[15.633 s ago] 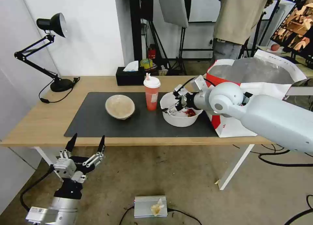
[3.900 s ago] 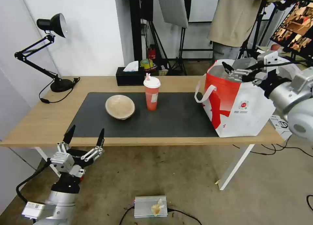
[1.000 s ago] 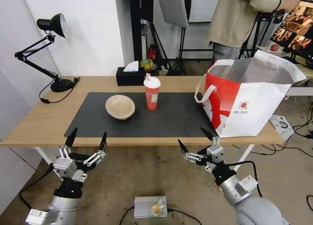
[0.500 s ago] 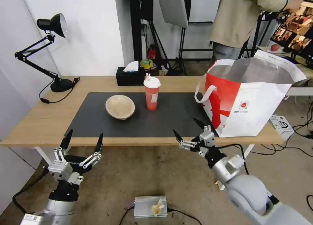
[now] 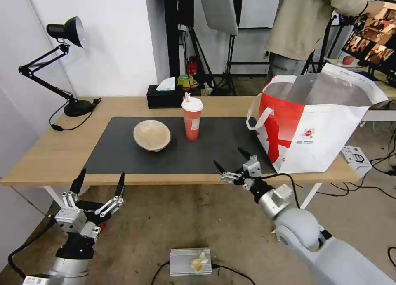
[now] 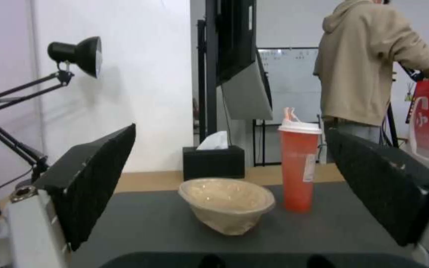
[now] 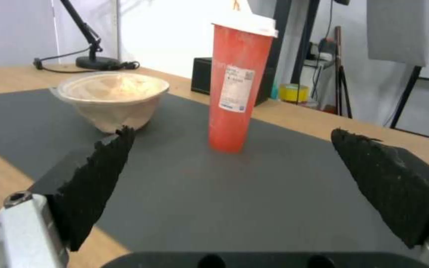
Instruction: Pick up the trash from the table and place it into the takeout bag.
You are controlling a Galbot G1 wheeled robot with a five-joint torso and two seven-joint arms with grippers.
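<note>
On the dark mat [image 5: 222,147] of the light-wood table [image 5: 53,153] stand two pieces of trash: a shallow beige bowl [image 5: 152,135] [image 6: 227,204] [image 7: 113,98] and, to its right, a tall red cup [image 5: 192,118] [image 6: 300,163] [image 7: 238,85] with a white lid. The white-and-red takeout bag [image 5: 313,128] stands open at the table's right end. My right gripper [image 5: 227,157] [image 7: 233,131] is open at the table's front edge, facing the cup and holding nothing. My left gripper [image 5: 103,173] [image 6: 232,131] is held open in front of the front edge, above table height, left of the bowl.
A black tissue box [image 5: 165,97] sits at the table's back edge and a black desk lamp [image 5: 68,29] at its far left. A silver box [image 5: 190,261] lies on the floor. A person stands behind the bag.
The white bowl has left the mat. My right gripper went from that bowl to above the bag, drew back in front of the table, and has now come forward and slightly down to the front edge. My left gripper rose slightly.
</note>
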